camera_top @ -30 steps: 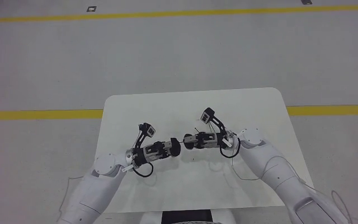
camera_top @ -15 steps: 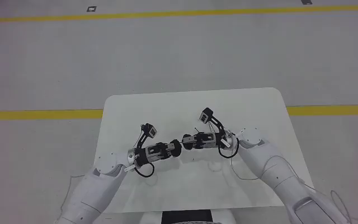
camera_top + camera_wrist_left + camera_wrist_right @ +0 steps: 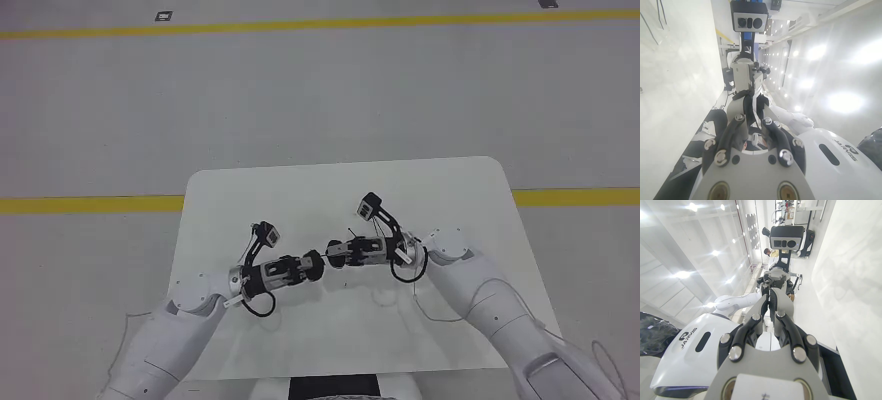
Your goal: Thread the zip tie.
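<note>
Tabletop (image 3: 440, 180), white, lies beneath both grippers, which meet tip to tip above its middle. The left gripper (image 3: 314, 264) has its fingers clamped on the black zip tie (image 3: 748, 108), held in the air between the two. The right gripper (image 3: 333, 254) has its fingers pressed together; on what, I cannot tell.

A white table (image 3: 450, 180) with rounded corners stands on grey floor (image 3: 300, 90).

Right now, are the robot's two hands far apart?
No, the left gripper and right gripper sit tip to tip above the table.
</note>
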Motion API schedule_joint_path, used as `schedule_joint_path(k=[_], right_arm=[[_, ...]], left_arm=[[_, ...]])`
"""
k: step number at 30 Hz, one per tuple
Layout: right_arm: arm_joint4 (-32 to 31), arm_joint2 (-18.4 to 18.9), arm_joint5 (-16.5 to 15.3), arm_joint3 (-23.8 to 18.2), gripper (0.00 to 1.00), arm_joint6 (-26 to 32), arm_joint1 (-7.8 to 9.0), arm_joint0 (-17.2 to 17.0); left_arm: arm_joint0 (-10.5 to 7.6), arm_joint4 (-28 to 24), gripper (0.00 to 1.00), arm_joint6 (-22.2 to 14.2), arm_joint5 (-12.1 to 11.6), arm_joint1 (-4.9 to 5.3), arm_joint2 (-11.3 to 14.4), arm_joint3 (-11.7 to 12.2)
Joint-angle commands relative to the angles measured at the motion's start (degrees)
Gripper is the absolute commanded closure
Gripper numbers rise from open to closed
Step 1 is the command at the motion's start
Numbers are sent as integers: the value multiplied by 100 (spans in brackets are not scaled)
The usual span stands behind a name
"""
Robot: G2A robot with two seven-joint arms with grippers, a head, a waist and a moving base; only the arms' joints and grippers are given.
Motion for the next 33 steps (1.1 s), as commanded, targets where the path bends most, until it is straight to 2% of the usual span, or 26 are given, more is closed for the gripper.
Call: schedule_joint_path(k=[1,30,33], right_arm=[[-16,-1,12,-2,100,-2,-3,-4],[-274,7,65,-44,100,-11,-37,-13],[-290,5,57,-42,100,7,-40,-13]], left_arm=[[-8,14,92,12,0,6,22,2],[-66,-12,92,122,-23,91,202,16],[-71,-17,95,138,-24,99,217,15]])
